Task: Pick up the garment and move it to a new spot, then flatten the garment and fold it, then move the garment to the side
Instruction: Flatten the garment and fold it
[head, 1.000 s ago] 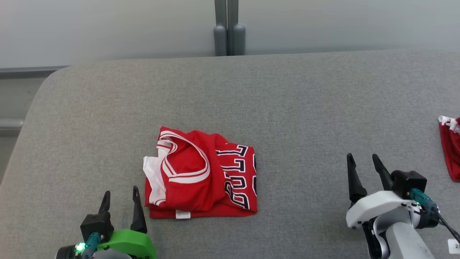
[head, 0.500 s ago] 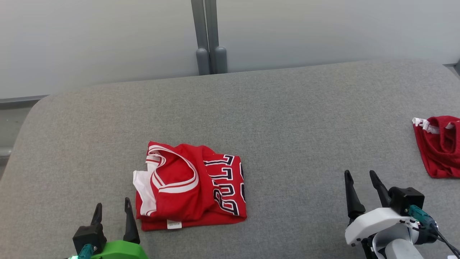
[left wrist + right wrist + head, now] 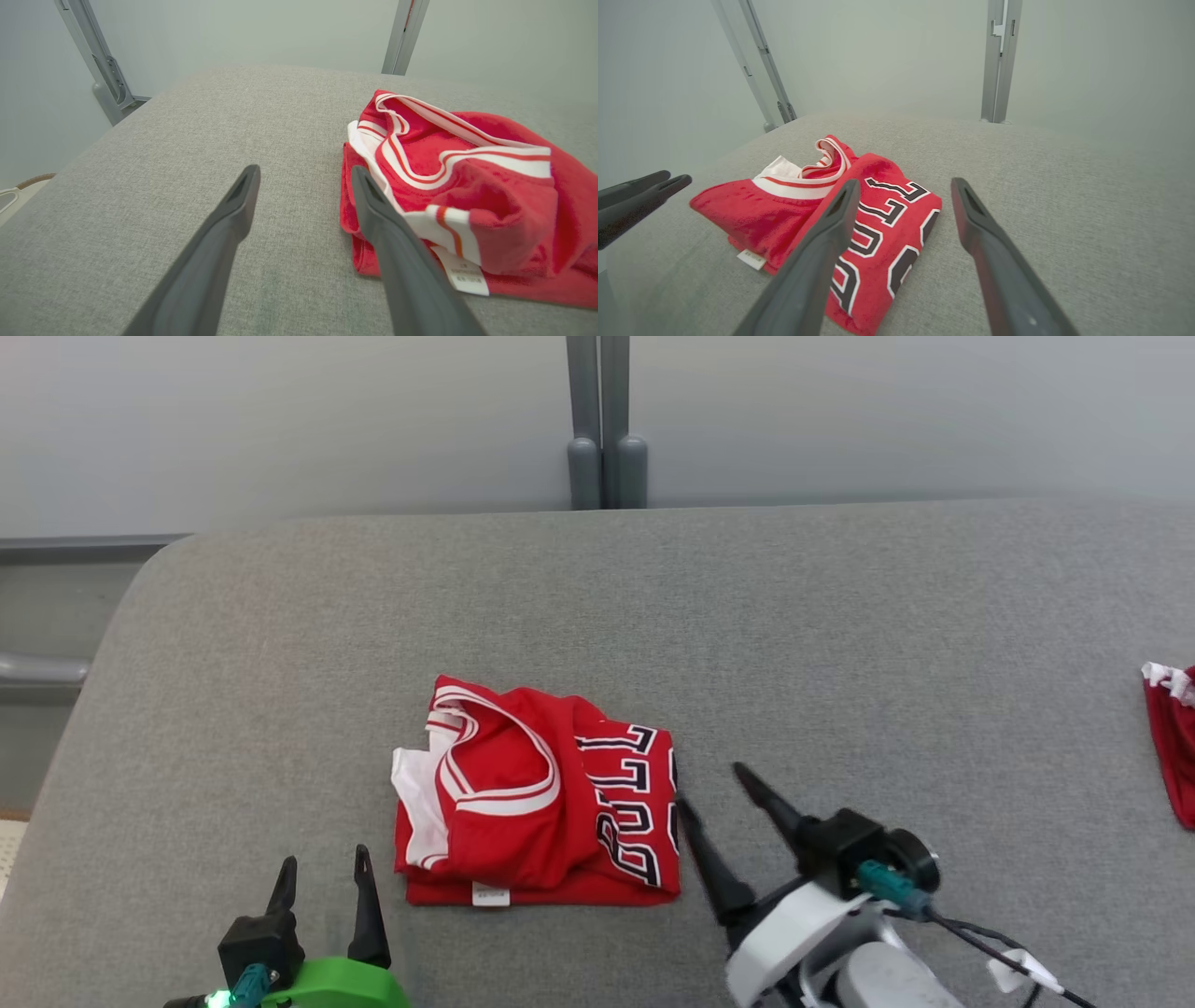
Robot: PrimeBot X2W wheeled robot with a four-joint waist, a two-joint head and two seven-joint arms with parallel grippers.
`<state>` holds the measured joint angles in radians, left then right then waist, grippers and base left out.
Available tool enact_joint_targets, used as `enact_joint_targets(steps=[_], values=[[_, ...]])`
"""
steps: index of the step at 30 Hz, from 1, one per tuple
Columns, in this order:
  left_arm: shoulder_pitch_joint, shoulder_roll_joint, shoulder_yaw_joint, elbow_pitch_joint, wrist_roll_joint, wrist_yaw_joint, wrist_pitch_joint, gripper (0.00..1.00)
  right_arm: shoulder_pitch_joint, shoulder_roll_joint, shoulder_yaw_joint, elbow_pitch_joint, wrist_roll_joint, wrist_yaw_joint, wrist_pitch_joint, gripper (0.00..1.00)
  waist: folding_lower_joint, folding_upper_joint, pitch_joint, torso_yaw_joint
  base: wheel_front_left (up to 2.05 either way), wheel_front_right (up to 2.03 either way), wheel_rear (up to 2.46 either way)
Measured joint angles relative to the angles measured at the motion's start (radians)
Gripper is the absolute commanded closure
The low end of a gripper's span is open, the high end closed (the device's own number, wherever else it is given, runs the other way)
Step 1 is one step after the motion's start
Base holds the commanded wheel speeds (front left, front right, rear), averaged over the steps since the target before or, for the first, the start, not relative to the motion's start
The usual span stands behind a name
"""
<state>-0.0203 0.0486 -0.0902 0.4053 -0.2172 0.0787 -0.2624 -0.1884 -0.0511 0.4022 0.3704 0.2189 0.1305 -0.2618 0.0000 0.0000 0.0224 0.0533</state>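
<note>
Folded garment (image 3: pixel 537 798) on grey tabletop (image 3: pixel 840 635), flanked by left gripper (image 3: pixel 325 855) and right gripper (image 3: pixel 709 784), fingers spread, empty. Moving aside is judged next: an edge must be pinched.

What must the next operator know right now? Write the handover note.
Garment: folded into a compact rectangle on the grey padded surface, label at its near edge.
Left gripper: open, empty, just left of the garment's near corner.
Right gripper: open, empty, fingers by the garment's right edge, not gripping.
Second red garment: bunched at the far right; leave it.
Done: flattening and folding look finished.
Left: grasp the folded garment and move it to the side.
</note>
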Motion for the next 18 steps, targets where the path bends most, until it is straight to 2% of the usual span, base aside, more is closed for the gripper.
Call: enact_joint_targets(steps=[3,9,18], values=[[-0.005,0.000,-0.017,0.004,-0.009,0.000,0.000,0.00,-0.047,0.003,0.154,0.006,0.019,0.000,0.000,0.00,0.0000,0.0000,0.009,0.033,0.00,0.00,0.00],[-0.012,0.000,-0.042,0.003,-0.023,0.002,0.000,0.00,-0.161,0.002,0.357,0.083,0.069,0.000,0.007,0.00,0.0000,0.0000,0.032,0.107,0.00,0.00,0.00],[-0.026,0.001,-0.071,-0.009,-0.046,0.011,0.000,0.00,-0.287,0.001,0.436,0.243,0.045,0.000,0.032,0.00,0.0000,0.0000,0.080,0.200,0.00,0.00,0.00]])
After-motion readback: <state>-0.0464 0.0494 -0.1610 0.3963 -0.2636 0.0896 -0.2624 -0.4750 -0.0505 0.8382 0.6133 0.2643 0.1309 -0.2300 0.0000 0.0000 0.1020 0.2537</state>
